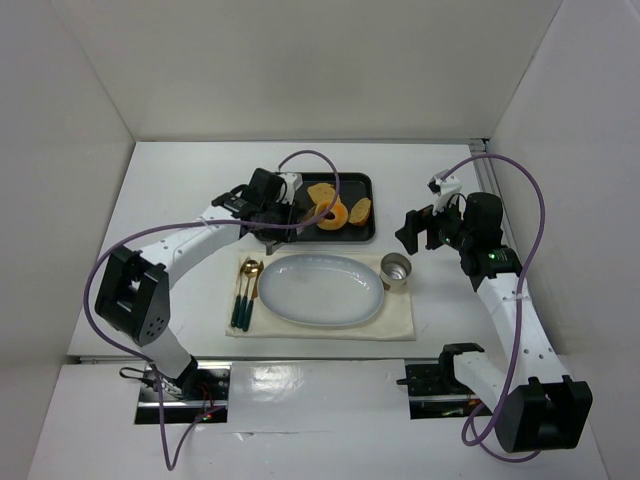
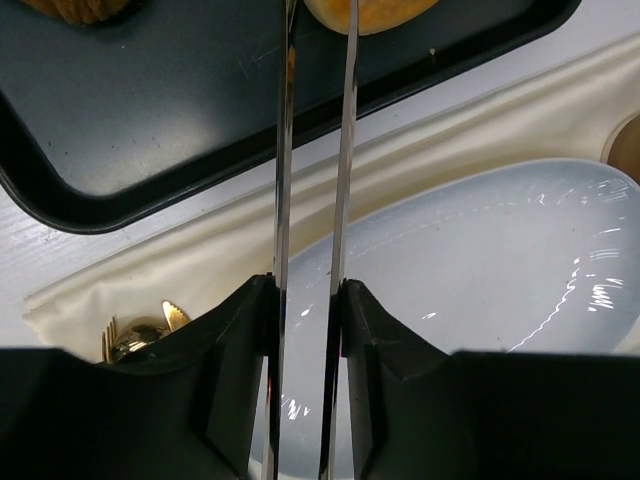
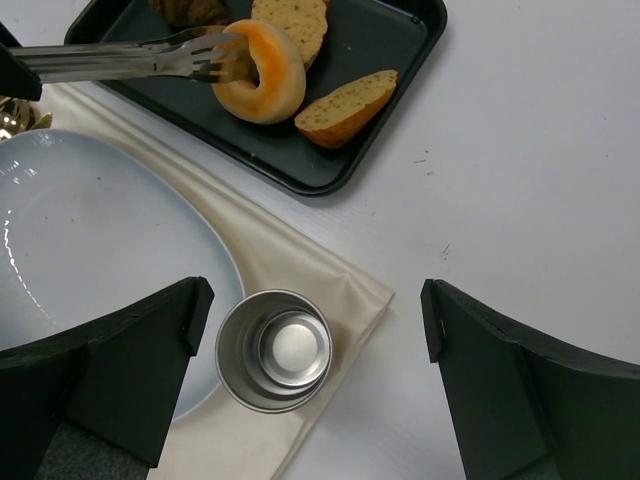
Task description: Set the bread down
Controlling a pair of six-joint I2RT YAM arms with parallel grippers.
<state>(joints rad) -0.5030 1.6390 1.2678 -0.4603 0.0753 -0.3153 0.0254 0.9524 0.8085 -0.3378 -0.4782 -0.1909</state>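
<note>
A ring-shaped bread point(image 3: 262, 72) stands tilted in the black tray point(image 3: 395, 60), next to two seeded slices point(image 3: 345, 105). My left gripper point(image 2: 308, 290) is shut on a pair of metal tongs point(image 2: 283, 150). The tongs' tips point(image 3: 215, 55) pinch the ring bread's left rim. In the top view the left gripper point(image 1: 272, 205) sits at the tray's left edge point(image 1: 300, 232). The white oval plate point(image 1: 322, 290) lies on a cream cloth point(image 1: 400, 320) below the tray. My right gripper point(image 3: 315, 300) hangs open above the steel cup, holding nothing.
A steel cup point(image 1: 396, 268) stands on the cloth's right corner beside the plate. Gold cutlery with dark handles point(image 1: 245, 290) lies left of the plate. A dark pastry point(image 3: 185, 10) sits at the tray's far end. White walls enclose the table on three sides.
</note>
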